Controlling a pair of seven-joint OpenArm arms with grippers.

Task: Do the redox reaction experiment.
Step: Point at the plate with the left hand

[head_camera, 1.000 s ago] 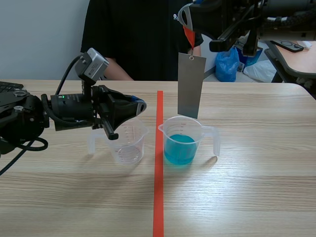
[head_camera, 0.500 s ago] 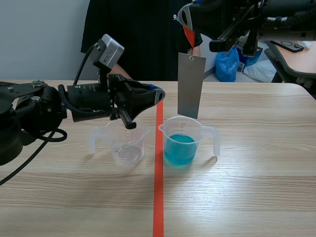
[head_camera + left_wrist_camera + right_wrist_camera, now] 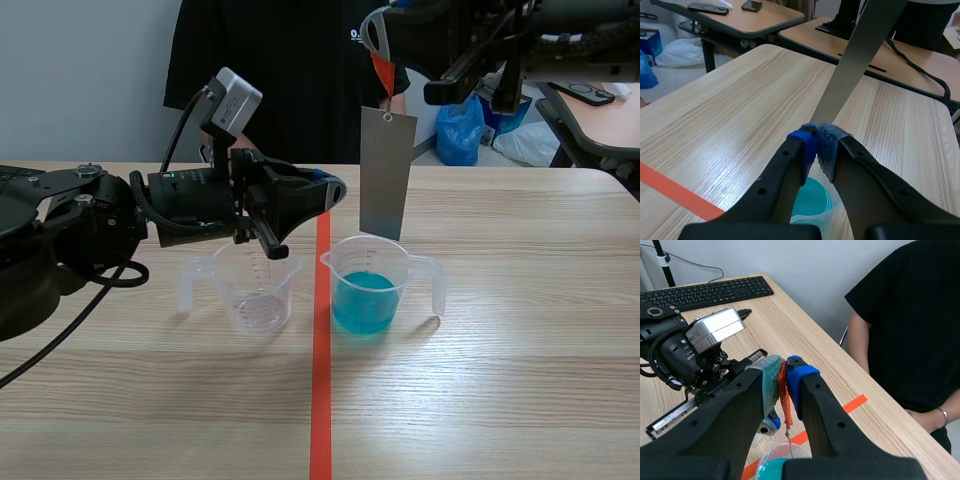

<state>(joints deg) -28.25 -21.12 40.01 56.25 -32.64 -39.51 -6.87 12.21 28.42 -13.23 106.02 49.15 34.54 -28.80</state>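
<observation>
The right gripper (image 3: 784, 372) pinches the tag (image 3: 784, 400), and the plate (image 3: 386, 175) hangs from it above the cup (image 3: 372, 290) of blue liquid (not yet dipped). The left gripper (image 3: 816, 145), fingers pressed together on nothing, sits just beside the plate. A nudge could set the plate swinging, so it misses or tips the cup.

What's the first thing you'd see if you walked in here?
A grey metal sheet dangles in the air from an orange tag pinched in the right gripper, right over a cup of blue liquid. The left gripper, shut, points toward the sheet from above a clear cup with a little colourless liquid.
</observation>
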